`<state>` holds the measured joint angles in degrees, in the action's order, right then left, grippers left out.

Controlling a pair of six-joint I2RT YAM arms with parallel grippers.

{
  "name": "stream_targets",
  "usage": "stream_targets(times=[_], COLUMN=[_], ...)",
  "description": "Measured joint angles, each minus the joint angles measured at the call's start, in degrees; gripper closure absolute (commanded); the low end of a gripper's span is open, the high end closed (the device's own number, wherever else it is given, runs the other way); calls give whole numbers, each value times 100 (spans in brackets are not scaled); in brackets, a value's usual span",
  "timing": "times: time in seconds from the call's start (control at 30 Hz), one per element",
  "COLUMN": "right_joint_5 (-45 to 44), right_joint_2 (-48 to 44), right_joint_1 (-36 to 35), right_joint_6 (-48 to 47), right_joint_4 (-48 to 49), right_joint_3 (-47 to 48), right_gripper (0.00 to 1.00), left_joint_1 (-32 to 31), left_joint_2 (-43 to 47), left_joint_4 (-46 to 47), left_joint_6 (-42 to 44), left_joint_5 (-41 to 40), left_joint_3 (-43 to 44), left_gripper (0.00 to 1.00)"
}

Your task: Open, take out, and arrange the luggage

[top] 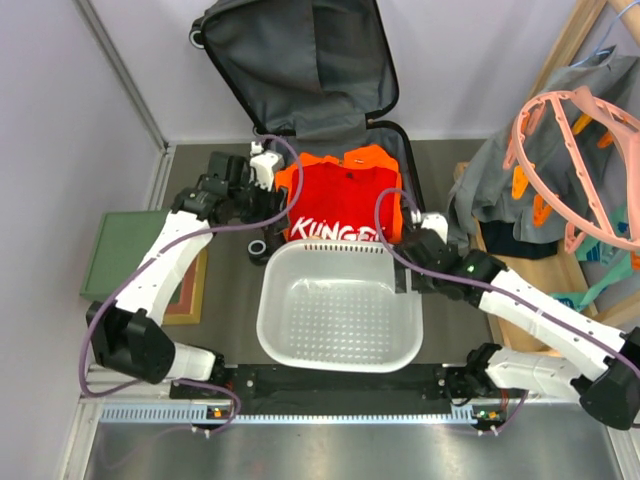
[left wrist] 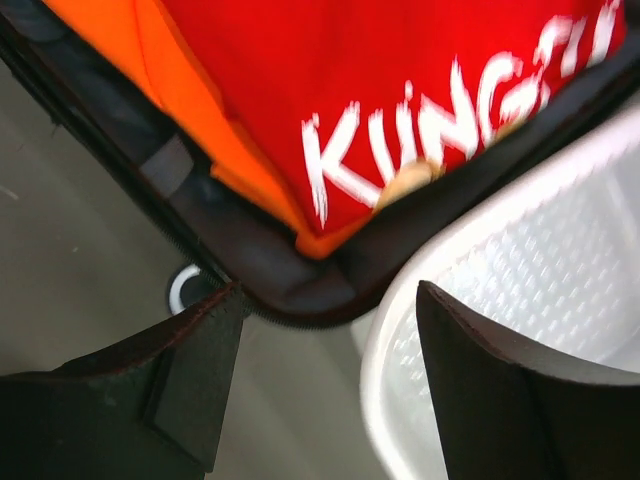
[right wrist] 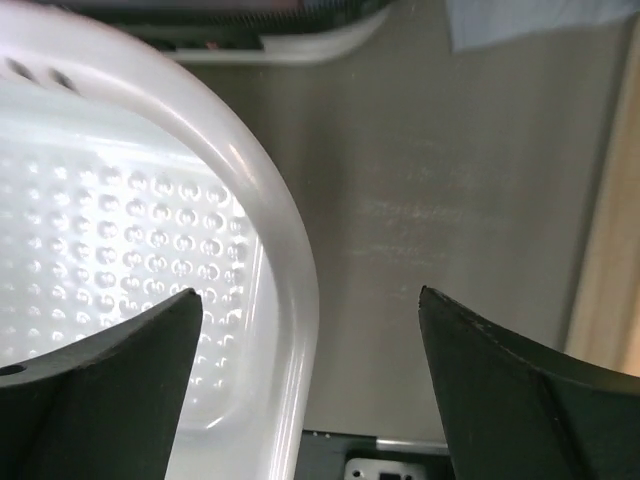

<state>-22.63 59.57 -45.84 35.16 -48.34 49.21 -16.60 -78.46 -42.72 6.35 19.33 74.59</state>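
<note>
Nearest you from above, the white basket [top: 268,300] sits empty toward the near edge of the worktop [top: 440,160]. Right behind it the luggage [top: 300,60] lies open at the far edge, lid propped up, with a red shirt [top: 335,200] on top of the packed half. Your left hand [top: 268,195] hovers by the case's near-left corner, your right hand [top: 415,255] at the basket's right rim.

Left wrist now: the left hand [left wrist: 330,300] is spread wide and holding nothing, looking at the luggage [left wrist: 270,270] corner, the shirt [left wrist: 400,100] just beyond. Unpacking looks like the step, so clear the case wall, drop onto the shirt's near hem and pinch fabric only.

Right wrist: the right hand [right wrist: 308,300] is wide too, straddling the basket [right wrist: 250,170] rim without gripping it. Lift it clear before you swing in, or the basket may drag.
</note>
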Motion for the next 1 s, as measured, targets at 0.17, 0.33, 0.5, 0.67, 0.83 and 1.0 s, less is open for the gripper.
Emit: stream_targets(times=[0.17,0.33,0.5,0.67,0.83,1.0], right_joint_5=[-345,52,1064,1696,2022,2260], right_joint_2=[361,1464,2796,3893,4218,4262], right_joint_1=[11,745,1919,2201,2240,2271], right_joint_6=[-933,-1521,-1563,-1561,-1545,-1550], right_joint_4=[13,647,1410,1574,1648,1768], right_joint_3=[1436,2946,3154,3191,3202,3285], right_gripper=[20,37,51,57,61,63], left_joint_1=[-4,4,42,79,98,116], left_joint_2=[-389,-1488,-2575,-3440,-3698,-3724], left_joint_4=[942,1587,1908,1801,1764,1777], left_joint_6=[-970,-1591,-1825,-1926,-1956,-1980], left_joint_5=[-138,-446,-522,-516,-516,-352], left_joint_3=[125,839,1322,1873,1945,1945], left_gripper=[35,37,40,45,48,55])
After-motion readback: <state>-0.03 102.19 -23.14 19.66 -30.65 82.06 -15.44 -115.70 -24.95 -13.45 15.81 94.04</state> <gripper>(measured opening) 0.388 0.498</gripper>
